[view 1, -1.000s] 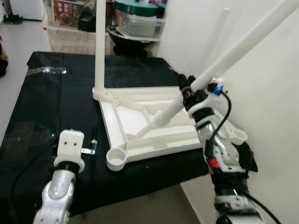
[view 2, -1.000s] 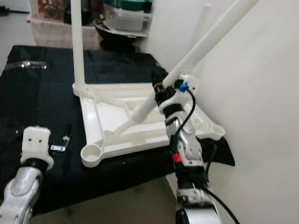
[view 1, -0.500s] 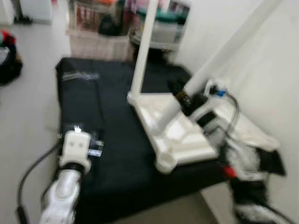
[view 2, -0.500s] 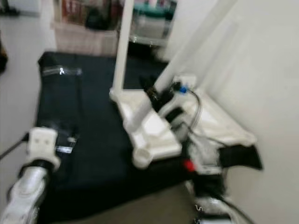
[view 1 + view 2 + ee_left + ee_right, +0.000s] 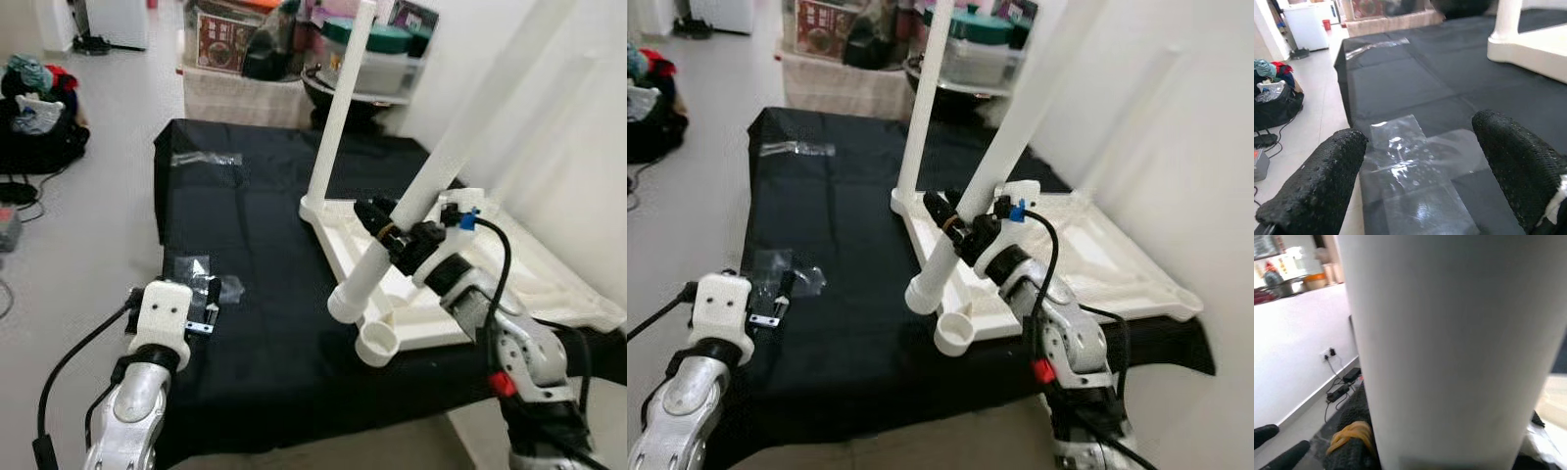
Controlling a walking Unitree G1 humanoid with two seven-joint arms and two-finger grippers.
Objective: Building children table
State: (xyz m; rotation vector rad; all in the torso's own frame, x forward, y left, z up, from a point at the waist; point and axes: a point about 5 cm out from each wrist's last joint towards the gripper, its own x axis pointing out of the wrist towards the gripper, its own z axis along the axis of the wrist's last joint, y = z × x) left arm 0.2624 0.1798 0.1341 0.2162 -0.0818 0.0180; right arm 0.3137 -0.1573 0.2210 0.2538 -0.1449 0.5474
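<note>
My left pincer (image 5: 1415, 181) hangs spread above strips of clear tape on the black cloth (image 5: 255, 294), idle. My view has swung since a second ago. The leg (image 5: 411, 206) in my right pincer (image 5: 397, 235), pinched tight, has come off the tabletop's middle; its lower end now hangs just above the near corner socket (image 5: 377, 345), so seating looks next. Beyond stands the fitted leg (image 5: 338, 108).

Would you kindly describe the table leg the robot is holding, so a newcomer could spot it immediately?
On the black cloth lies an upturned white tabletop with one white leg already standing in its far corner socket. The held leg is the other white tube, slanted and gripped by the right pincer, its lower end hanging just above the empty near corner socket.
</note>
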